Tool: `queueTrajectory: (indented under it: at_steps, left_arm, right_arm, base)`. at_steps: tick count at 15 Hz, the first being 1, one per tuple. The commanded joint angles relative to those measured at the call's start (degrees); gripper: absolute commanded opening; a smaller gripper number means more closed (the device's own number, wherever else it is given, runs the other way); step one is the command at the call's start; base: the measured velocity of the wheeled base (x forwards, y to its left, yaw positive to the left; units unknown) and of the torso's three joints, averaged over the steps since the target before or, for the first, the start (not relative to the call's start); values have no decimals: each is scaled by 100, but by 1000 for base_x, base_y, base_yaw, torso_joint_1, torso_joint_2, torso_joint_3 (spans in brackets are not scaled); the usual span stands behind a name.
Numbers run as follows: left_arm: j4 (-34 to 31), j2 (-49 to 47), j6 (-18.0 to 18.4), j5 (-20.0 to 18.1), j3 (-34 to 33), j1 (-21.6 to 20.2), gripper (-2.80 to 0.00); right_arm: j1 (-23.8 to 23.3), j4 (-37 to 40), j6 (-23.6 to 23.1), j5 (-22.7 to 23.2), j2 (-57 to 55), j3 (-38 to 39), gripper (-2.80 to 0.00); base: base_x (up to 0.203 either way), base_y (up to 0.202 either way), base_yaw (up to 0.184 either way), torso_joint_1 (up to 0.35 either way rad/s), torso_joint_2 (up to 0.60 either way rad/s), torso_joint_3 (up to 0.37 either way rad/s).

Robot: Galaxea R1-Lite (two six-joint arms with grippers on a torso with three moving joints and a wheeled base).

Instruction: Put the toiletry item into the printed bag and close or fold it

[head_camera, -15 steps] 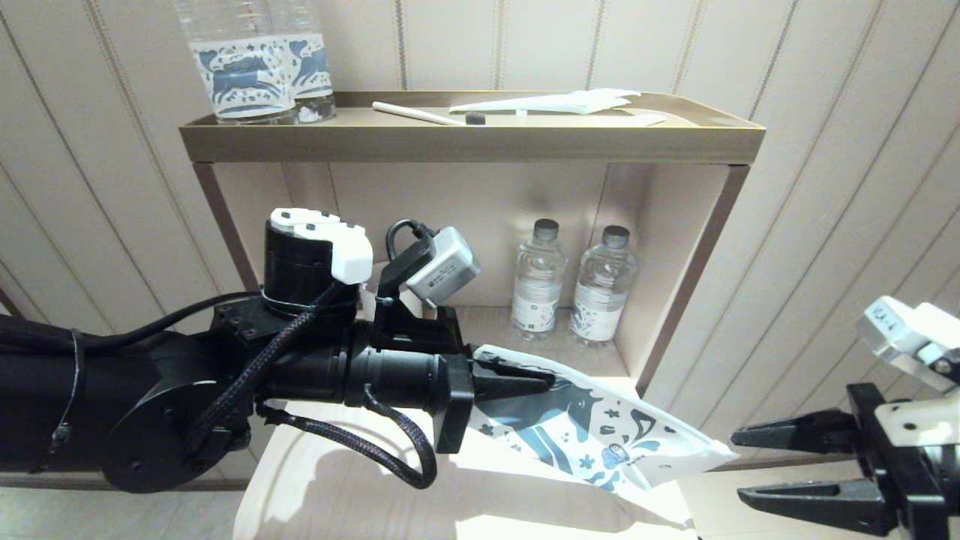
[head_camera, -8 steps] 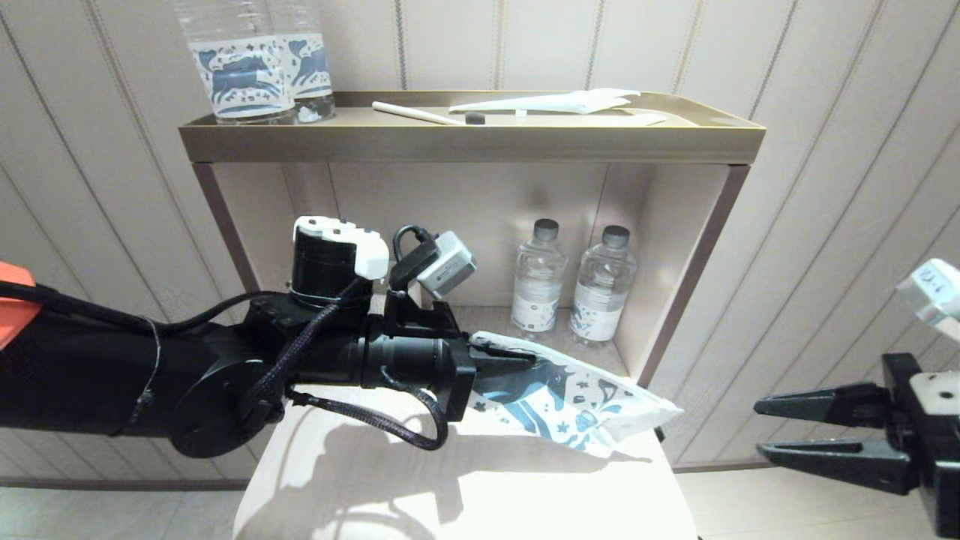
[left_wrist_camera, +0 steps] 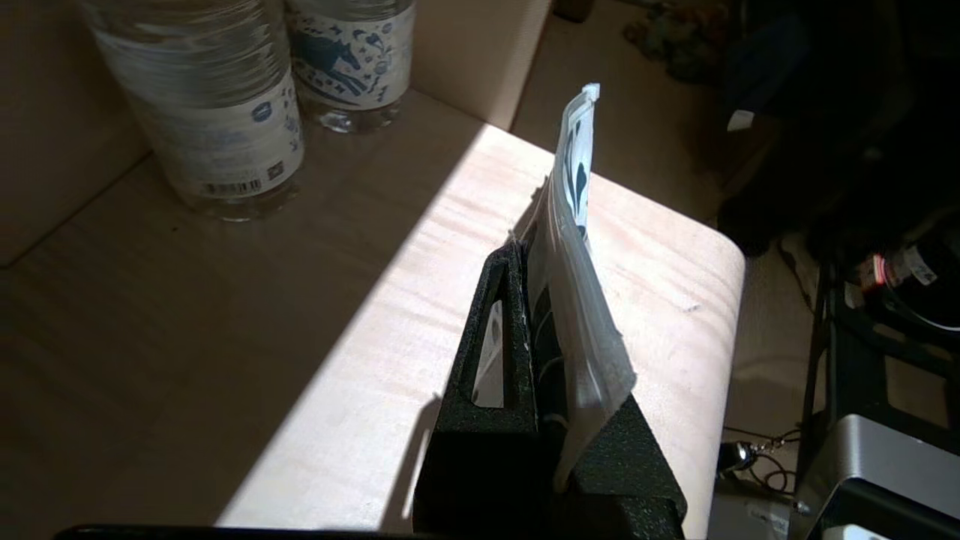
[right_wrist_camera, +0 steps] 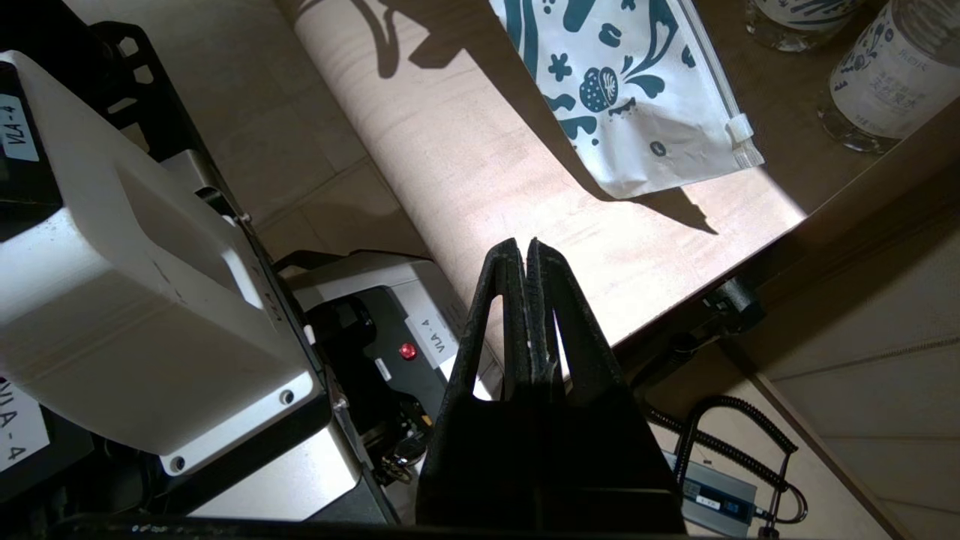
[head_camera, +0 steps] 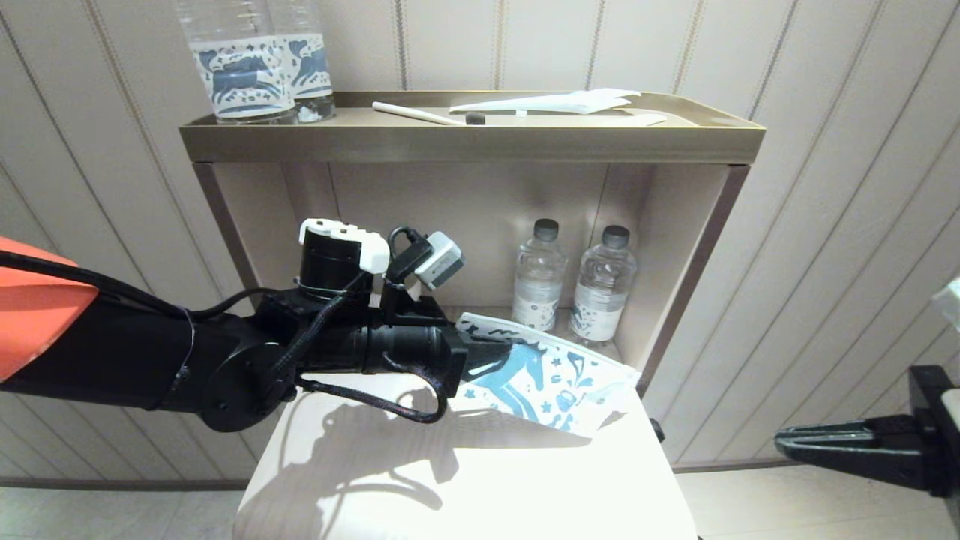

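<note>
The printed bag (head_camera: 555, 375) is a white pouch with dark blue horse and leaf prints. My left gripper (head_camera: 487, 352) is shut on its near end and holds it slanting over the pale wooden table (head_camera: 465, 487). In the left wrist view the bag (left_wrist_camera: 574, 225) stands edge-on between the black fingers (left_wrist_camera: 495, 315) of the left gripper (left_wrist_camera: 525, 255). The bag's zip end (right_wrist_camera: 739, 131) hangs free above the table. My right gripper (head_camera: 787, 444) is off the table's right side, shut on nothing (right_wrist_camera: 525, 247). The pale whitish-blue toothbrush is not in view.
Two small water bottles (head_camera: 538, 281) (head_camera: 600, 289) stand in the cubby just behind the bag. The brass tray (head_camera: 465, 139) on top holds two large bottles (head_camera: 247, 60), a cream-handled toothbrush (head_camera: 420, 114) and a plain white wrapper (head_camera: 555, 103).
My left arm has carried the bag away from me toward the cubby and lower over the table. My right gripper has drawn back to the right and its fingers have shut.
</note>
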State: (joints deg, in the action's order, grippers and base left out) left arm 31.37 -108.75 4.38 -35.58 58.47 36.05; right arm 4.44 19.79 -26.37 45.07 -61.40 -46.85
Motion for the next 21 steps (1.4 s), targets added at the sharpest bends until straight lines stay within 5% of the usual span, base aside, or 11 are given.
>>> queueTrajectory:
  at_steps: [1, 2, 3, 10, 12, 13, 14, 17, 21]
  left_arm:
    - [27, -76, 11, 12, 3, -1, -280]
    - [27, -76, 11, 25, 7, -1, -280]
    - [11, -82, 9, 71, 47, 0, 0]
    - [-142, 378, 27, 443, 27, -154, 0]
    - [-760, 924, 44, 709, 15, -161, 0]
    - [-1138, 1171, 86, 773, 12, -167, -253]
    - [-1463, 1439, 146, 849, -16, -172, -280]
    - [-2177, 2429, 219, 1285, -315, -169, -280]
    - [-3801, 4197, 122, 2729, -567, -109, -280]
  right_arm:
    - [5, 36, -17, 37, 139, 46, -280]
    - [4, 74, -17, 41, 210, 59, -280]
    - [-4, 114, -17, 46, 243, 62, -280]
    - [5, 120, -30, 63, 328, 202, -280]
    - [13, 96, -28, 73, 296, 194, -280]
    - [28, 96, -26, 111, 289, 185, -280]
    - [68, 96, -24, 136, 297, 194, -280]
    - [67, 148, -11, 151, 532, 194, -280]
    - [-62, 799, 64, 121, 1221, 19, -280]
  base:
    - [0, 0, 0, 0, 0, 0]
    - [0, 0, 0, 0, 0, 0]
    - [0, 0, 0, 0, 0, 0]
    - [0, 0, 0, 0, 0, 0]
    - [0, 0, 0, 0, 0, 0]
    - [0, 0, 0, 0, 0, 0]
    - [0, 0, 0, 0, 0, 0]
    - [0, 0, 0, 0, 0, 0]
    - [0, 0, 0, 0, 0, 0]
